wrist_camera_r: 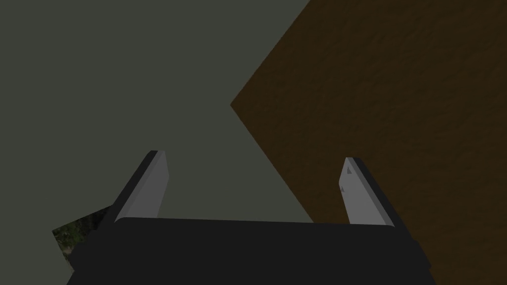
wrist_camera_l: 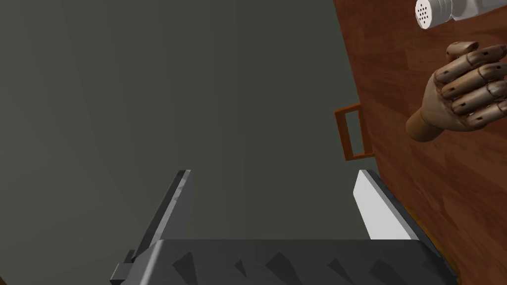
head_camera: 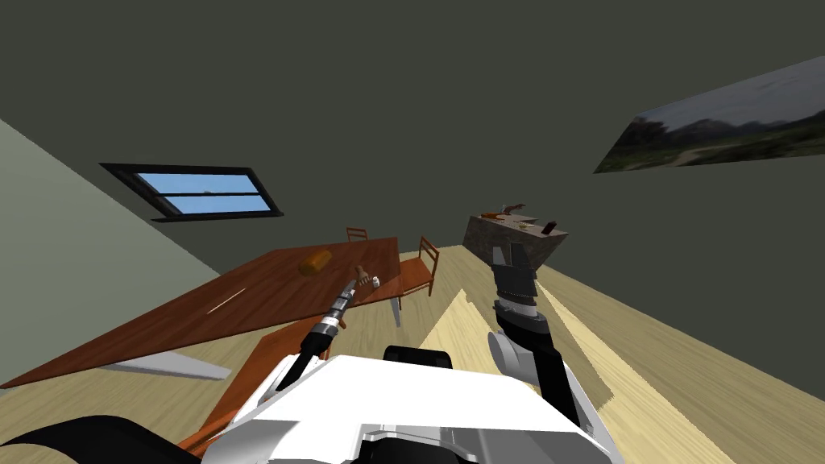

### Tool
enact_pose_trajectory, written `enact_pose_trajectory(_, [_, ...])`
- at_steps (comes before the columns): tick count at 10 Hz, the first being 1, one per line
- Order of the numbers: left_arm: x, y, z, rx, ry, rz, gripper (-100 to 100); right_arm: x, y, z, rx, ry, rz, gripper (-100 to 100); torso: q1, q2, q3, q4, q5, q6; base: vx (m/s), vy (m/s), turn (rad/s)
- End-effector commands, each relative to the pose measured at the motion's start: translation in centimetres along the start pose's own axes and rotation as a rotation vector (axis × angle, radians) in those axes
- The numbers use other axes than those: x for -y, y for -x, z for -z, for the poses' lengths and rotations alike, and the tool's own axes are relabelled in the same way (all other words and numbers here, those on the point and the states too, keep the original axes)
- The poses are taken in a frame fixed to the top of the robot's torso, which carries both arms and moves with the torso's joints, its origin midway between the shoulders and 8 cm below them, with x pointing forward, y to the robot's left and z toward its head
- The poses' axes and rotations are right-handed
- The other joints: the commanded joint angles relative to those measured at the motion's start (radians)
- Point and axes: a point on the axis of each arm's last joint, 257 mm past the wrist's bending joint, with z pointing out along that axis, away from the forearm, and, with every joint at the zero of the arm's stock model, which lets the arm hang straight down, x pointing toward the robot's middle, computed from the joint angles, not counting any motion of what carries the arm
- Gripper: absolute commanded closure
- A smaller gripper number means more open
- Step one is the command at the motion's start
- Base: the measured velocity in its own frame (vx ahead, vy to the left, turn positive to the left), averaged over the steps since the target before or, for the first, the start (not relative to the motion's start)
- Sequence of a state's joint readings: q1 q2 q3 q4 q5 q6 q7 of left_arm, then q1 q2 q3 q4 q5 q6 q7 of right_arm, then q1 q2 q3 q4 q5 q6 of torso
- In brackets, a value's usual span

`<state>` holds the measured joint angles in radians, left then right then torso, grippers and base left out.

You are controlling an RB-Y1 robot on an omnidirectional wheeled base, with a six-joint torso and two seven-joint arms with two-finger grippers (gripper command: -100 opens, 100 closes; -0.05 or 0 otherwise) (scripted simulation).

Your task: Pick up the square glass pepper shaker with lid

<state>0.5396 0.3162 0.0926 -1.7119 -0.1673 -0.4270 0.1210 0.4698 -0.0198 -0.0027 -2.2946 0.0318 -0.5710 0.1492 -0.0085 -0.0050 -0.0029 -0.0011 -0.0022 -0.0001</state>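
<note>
The pepper shaker (wrist_camera_l: 435, 11) is a small pale grey piece with a round holed lid, standing upright on the reddish-brown table (wrist_camera_l: 421, 168). It stands just past a wooden mannequin hand (wrist_camera_l: 465, 94). In the head view the shaker (head_camera: 375, 281) is near the table's right edge, beside the wooden hand (head_camera: 361, 271). My left gripper (wrist_camera_l: 275, 198) is open and holds nothing. It hangs short of the wooden hand, off to one side over the table's edge. My right gripper (wrist_camera_r: 252, 185) is raised at the right (head_camera: 510, 256), open, with nothing between its fingers.
An orange-brown loaf-shaped thing (head_camera: 314, 262) and a thin pale stick (head_camera: 228, 301) lie further left on the table. Wooden chairs (head_camera: 423, 262) stand at its far side, and another chair (head_camera: 270, 354) is close in front of me. A stone-like counter (head_camera: 516, 235) with small items stands behind.
</note>
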Motion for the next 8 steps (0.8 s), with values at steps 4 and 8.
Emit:
enact_pose_trajectory(4, [-7.7, 1.1, 2.8, -0.054, 0.181, -0.165, -100, 0.0, 0.0, 0.0, 0.0, 0.0, 0.0, 0, -0.003, -0.004, -0.002, -0.001, -0.001, 0.0, 0.132, -0.161, -0.09])
enact_pose_trajectory(8, [-13.3, 2.6, 5.5, -0.107, 0.318, -0.318, -100, 0.0, 0.0, 0.0, 0.0, 0.0, 0.0, 0, 0.003, 0.002, 0.001, 0.001, 0.001, 0.0, 0.078, -0.089, -0.064])
